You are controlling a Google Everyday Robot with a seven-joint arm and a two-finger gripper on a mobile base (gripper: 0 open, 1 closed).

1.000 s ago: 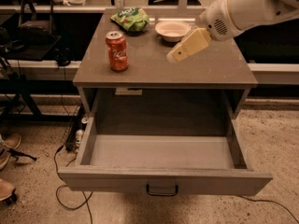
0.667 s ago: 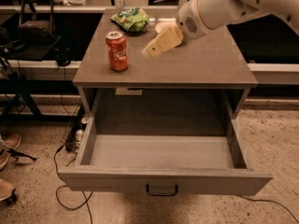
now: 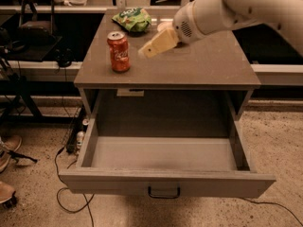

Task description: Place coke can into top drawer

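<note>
The cream-coloured gripper (image 3: 147, 50) hovers upper-middle of frame, and honestly I can't tell if it's clamped or released. The small red coke can (image 3: 119, 51) stands upright just left of it on the grey tabletop (image 3: 199, 70). The wide grey top drawer (image 3: 163, 182) sits open below.

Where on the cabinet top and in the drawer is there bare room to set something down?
The open top drawer is bare wall to wall. On the cabinet top, the front right and the front strip before the coke can are free. The back left is crowded: the can, the chip bag behind it, and the gripper just right of the can.
</note>
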